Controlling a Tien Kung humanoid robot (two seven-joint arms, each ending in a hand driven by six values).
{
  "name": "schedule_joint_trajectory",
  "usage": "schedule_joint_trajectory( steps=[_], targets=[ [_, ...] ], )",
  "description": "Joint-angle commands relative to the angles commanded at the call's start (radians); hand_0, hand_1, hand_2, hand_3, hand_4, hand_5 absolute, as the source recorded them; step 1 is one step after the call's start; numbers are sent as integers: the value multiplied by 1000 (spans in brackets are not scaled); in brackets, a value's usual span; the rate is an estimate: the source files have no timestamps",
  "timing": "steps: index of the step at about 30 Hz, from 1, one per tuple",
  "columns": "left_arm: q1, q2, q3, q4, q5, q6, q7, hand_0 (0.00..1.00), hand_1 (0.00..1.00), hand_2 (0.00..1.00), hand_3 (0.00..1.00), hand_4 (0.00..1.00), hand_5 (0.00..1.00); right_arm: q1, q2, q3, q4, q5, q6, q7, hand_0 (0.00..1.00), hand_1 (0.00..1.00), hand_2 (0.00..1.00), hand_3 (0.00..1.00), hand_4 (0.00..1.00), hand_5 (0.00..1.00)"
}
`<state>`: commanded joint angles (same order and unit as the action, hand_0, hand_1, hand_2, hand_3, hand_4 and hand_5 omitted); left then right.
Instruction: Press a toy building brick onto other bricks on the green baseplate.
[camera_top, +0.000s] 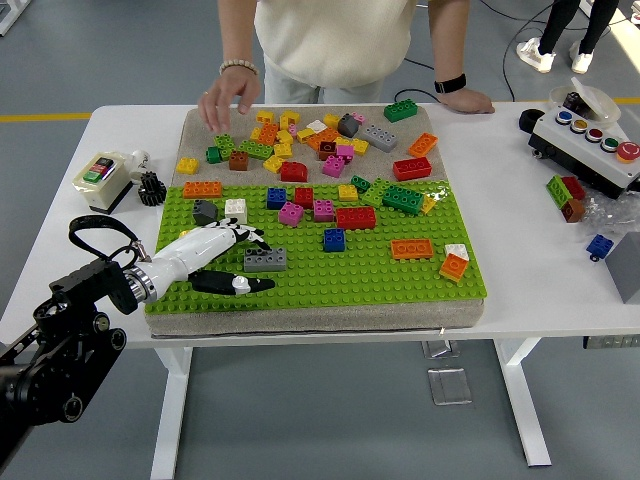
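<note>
White table (90, 290), grey floor; green baseplate (380, 275) on beige mat; left robot hand (215, 255) spread flat beside grey brick (264, 260).

A robotics lab or test room is suggested. A white height-adjustable table (60, 270) is set on a grey floor marked with a yellow line (45, 117), and cables (510, 15) are trailed across that floor. A box with coloured push-buttons (590, 150) is placed at the table's far right corner, and a small switch unit (100, 178) near its left edge.

A white table (520, 290) stands on grey floor (90, 60) crossed by a yellow line (40, 117).
</note>
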<state>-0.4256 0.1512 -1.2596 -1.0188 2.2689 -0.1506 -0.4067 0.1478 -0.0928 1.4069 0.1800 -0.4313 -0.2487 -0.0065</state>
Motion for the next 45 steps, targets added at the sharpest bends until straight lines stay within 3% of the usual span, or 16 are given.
schedule_joint_trajectory(
  steps=[8,9,11,14,15,20,21,26,27,32,33,38,39,44,45],
  targets=[
    [-8,9,-73,-69,0,6,-1,998,882,872,730,998,872,0,1,1,0,0,0,3,734,654,703,584,908,490],
    [-10,11,-79,-70,0,8,-2,998,828,814,755,998,804,0,1,2,0,0,0,3,734,654,703,585,909,490],
    [-18,17,-98,-66,0,16,-7,998,828,814,755,998,804,0,0,2,0,1,1,2,734,654,703,585,909,490],
    [-33,28,-120,-47,0,22,-15,998,828,814,755,998,804,1,0,2,0,2,1,2,734,654,703,585,909,490],
    [-38,33,-126,-39,0,26,-18,933,791,767,758,998,693,2,0,2,0,2,1,2,733,654,704,585,909,490],
    [-51,45,-137,1,0,43,-31,933,791,767,758,998,693,2,0,-4,0,2,2,1,733,654,704,585,909,490],
    [-56,47,-137,23,0,49,-36,892,767,734,746,998,626,3,0,-7,0,2,1,2,734,654,703,584,909,490],
    [-61,52,-127,70,0,63,-47,892,767,734,746,998,626,3,0,-12,0,1,-1,1,734,654,703,584,909,490],
    [-64,51,-124,85,0,66,-49,841,738,712,618,998,384,3,0,-14,0,1,-2,2,735,654,703,584,909,490],
    [-75,51,-116,121,0,77,-53,841,738,712,618,998,384,4,0,-15,0,3,-4,3,735,654,703,584,909,490],
    [-81,50,-117,131,0,81,-54,823,720,654,591,906,257,3,0,-14,0,4,-3,2,734,654,703,583,909,490],
    [-91,52,-122,155,0,94,-55,823,720,654,591,906,257,2,0,-11,0,5,-2,1,734,654,703,583,909,490],
    [-92,52,-125,160,0,96,-55,815,710,618,570,849,202,1,-1,-9,0,5,-2,0,734,654,703,584,909,491],
    [-96,52,-125,187,0,105,-53,815,710,618,570,849,202,2,0,-7,0,6,-4,3,734,654,703,584,909,491],
    [-97,52,-125,193,0,106,-53,812,707,606,565,831,161,3,0,-8,0,7,-4,3,734,654,703,584,910,490]
  ],
)
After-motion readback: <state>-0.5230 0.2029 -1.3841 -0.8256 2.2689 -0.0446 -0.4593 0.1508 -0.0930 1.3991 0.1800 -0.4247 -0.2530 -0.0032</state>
